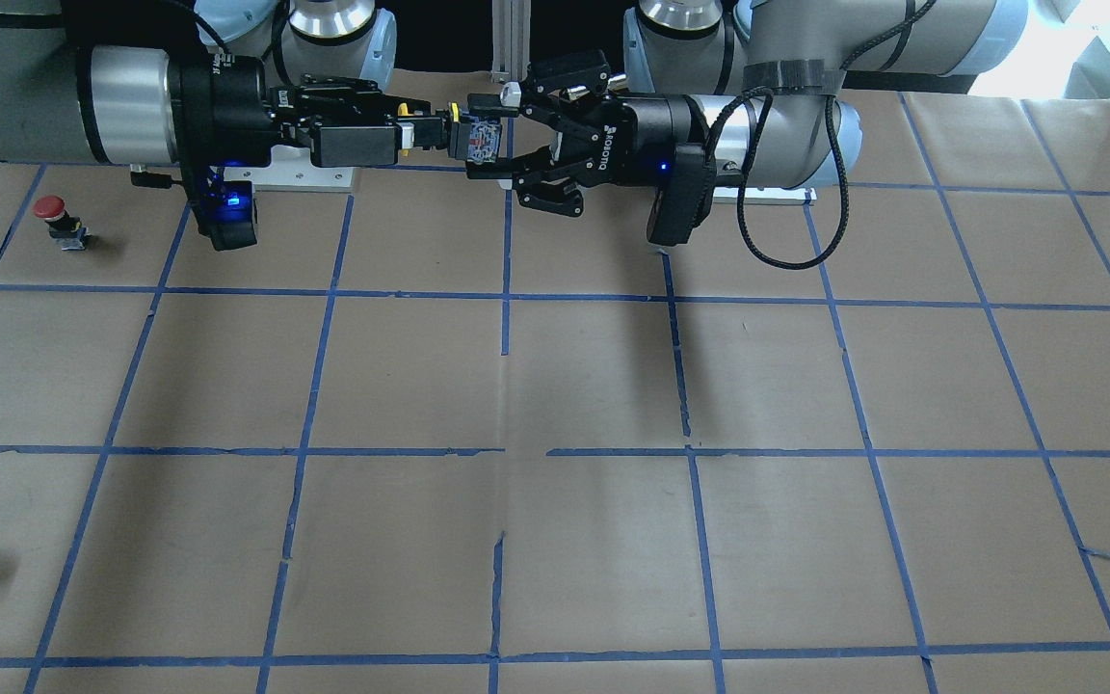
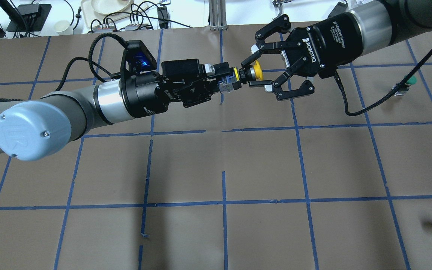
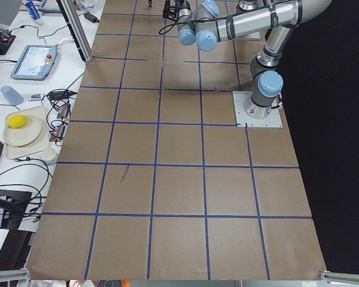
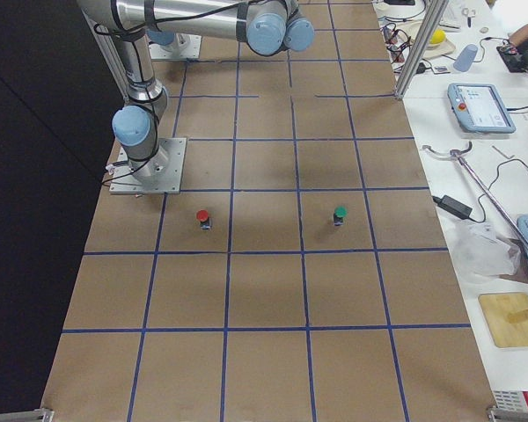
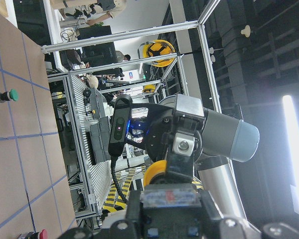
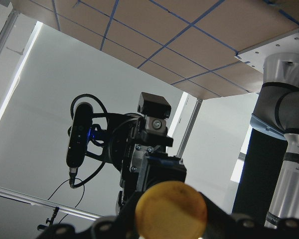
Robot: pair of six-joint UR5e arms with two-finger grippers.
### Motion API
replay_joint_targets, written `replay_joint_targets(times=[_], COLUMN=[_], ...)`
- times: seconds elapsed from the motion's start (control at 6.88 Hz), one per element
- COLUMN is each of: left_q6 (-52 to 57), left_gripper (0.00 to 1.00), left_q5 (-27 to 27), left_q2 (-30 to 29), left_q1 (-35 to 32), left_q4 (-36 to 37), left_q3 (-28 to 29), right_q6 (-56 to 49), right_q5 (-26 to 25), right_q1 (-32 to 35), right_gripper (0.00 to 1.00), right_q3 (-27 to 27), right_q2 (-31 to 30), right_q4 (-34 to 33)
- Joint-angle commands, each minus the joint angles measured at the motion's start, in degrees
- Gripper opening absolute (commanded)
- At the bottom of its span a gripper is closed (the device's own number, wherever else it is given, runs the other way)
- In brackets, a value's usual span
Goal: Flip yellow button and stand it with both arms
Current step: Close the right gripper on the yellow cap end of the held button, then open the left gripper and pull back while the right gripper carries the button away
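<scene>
The yellow button [image 2: 255,71] hung clear of the table [image 2: 261,161], lying sideways in the air between the two grippers, over the middle of the table. The left gripper [image 2: 228,81] was clamped on its grey base, and that arm's wrist view showed the jaws snug against both sides. The right gripper [image 2: 246,74] bracketed the cap end, with jaws set either side of it. Whether they pressed on it could not be told.
</scene>
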Motion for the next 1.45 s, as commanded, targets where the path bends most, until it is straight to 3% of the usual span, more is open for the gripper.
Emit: replay_joint_targets(times=[0.0,0.15,0.44,0.58,0.87,1.31], left_q6=[-2.02,-3.26,-10.87,-11.27,-14.24,-18.19], left_gripper=[1.0,1.0,0.99,0.98,0.97,0.99], left_q5=[0.42,2.25,16.18,20.07,31.66,46.43], left_q2=[0.47,0.56,-0.93,-3.02,-6.11,-9.19], left_q1=[0.08,0.78,3.5,3.95,4.13,5.79], left_q4=[0.01,0.09,0.88,3.06,6.5,10.7], left_q3=[0.36,2.28,7.29,8.53,11.69,14.86], right_q6=[0.0,-0.09,0.79,0.35,-2.53,-5.95], right_q5=[-0.34,-2.17,-21.77,-33.45,-50.27,-59.99], right_q1=[-0.69,-2.53,-9.28,-9.66,-9.66,-12.37], right_gripper=[0.22,0.22,0.22,0.22,0.22,0.18], right_q3=[-0.75,-1.71,-2.69,-2.69,-2.07,0.29], right_q2=[0.34,0.34,-0.44,-1.06,-2.2,-1.95], right_q4=[-0.18,-1.31,-9.18,-15.23,-24.92,-37.83])
